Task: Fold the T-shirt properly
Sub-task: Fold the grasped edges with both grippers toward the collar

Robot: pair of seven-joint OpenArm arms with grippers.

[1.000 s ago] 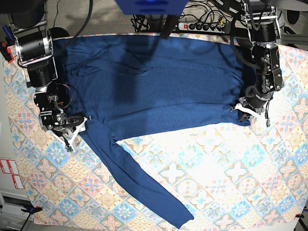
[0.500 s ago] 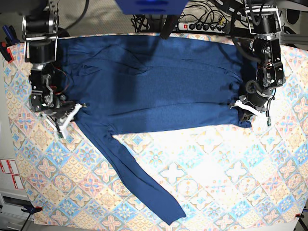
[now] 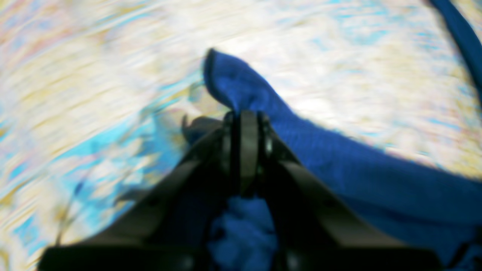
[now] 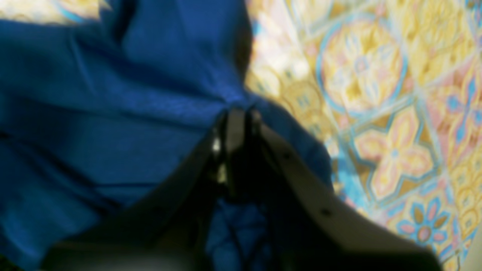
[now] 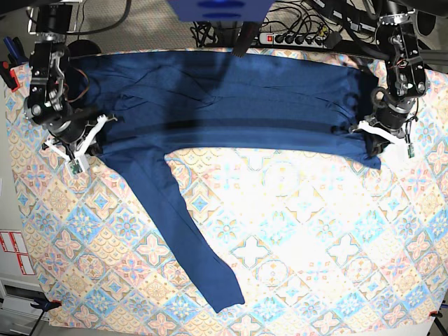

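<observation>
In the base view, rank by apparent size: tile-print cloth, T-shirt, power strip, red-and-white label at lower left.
1. tile-print cloth, spans nearly the whole view
2. T-shirt
3. power strip
4. red-and-white label, cut by the frame edge, so only its visible part counts

We see a desk (image 5: 329,280) covered edge to edge by a pastel tile-print cloth (image 5: 294,231). Directly on that cloth lies the dark navy long-sleeved T-shirt (image 5: 231,98), its body stretched along the desk's far edge from near one far corner to the other. One sleeve (image 5: 185,231) trails diagonally toward the near edge.
</observation>
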